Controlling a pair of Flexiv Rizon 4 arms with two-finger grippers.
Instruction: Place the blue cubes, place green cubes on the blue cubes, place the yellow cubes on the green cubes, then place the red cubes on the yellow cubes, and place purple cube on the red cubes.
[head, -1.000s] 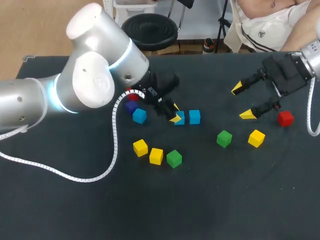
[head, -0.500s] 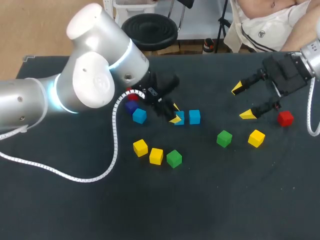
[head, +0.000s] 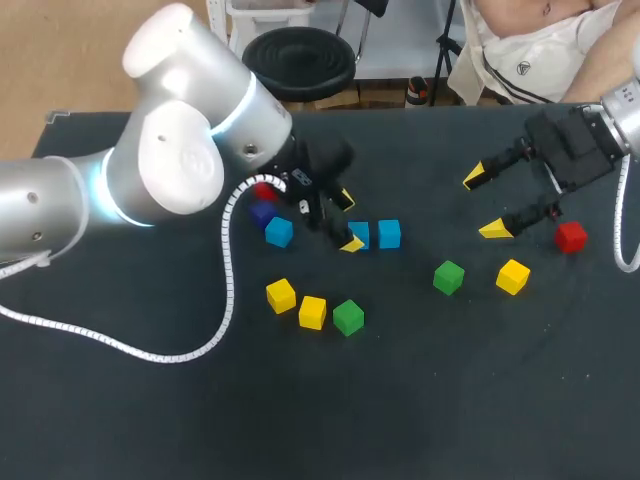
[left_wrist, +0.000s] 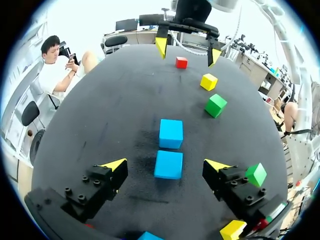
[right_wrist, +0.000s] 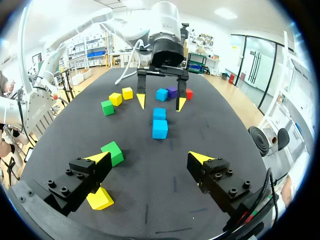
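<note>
Head view: left claw (head: 349, 221) hanging over mid-table (head: 120, 420), well apart from edges, fingers standing apart. Blue cube (left_wrist: 168, 164) lying between fingers, touching neither. Second blue cube (head: 389, 233) sitting just beside it at 3 o'clock. Purple cube (head: 262, 213) and third blue cube (head: 279, 232) crowding claw's 9 o'clock. Right claw (head: 484, 203) hovering with fingers spread, red cube (head: 571, 237) lying at its 4 o'clock.

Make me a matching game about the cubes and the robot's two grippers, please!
Things:
1. purple cube
2. a green cube
3. left gripper
4. right gripper

Places or states:
A. open, with nothing in it
B. between a red cube and a blue cube
C. open around the middle blue cube
D. at the end of a row with two yellow cubes

Pairs: 1-B, 2-D, 3-C, 4-A.
</note>
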